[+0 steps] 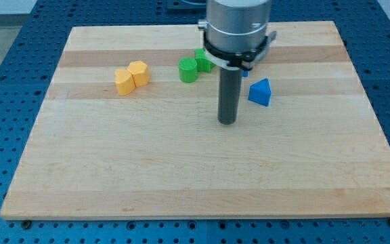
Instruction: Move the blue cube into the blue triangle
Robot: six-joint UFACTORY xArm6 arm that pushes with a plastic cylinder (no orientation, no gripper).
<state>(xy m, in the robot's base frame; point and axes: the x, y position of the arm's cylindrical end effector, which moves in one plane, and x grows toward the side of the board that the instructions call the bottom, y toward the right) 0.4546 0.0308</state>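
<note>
Blue cube (246, 70) showed only as a small sliver of blue under the arm's grey collar (237, 30), near the view's top, so I could not make out its shape or exactly where it sat. Just below and to the view's right of it lay the blue triangle (260, 92), clear on the worktop (181, 169). My tip (227, 123) rested on the wood to the view's left of the triangle and a little lower, near it but apart. The rig carried no jaws, only the dark rod. Two green blocks (195, 65) sat close together to the view's left of the rod, one partly behind the collar. Farther left, two yellow blocks (131, 77) touched each other.
</note>
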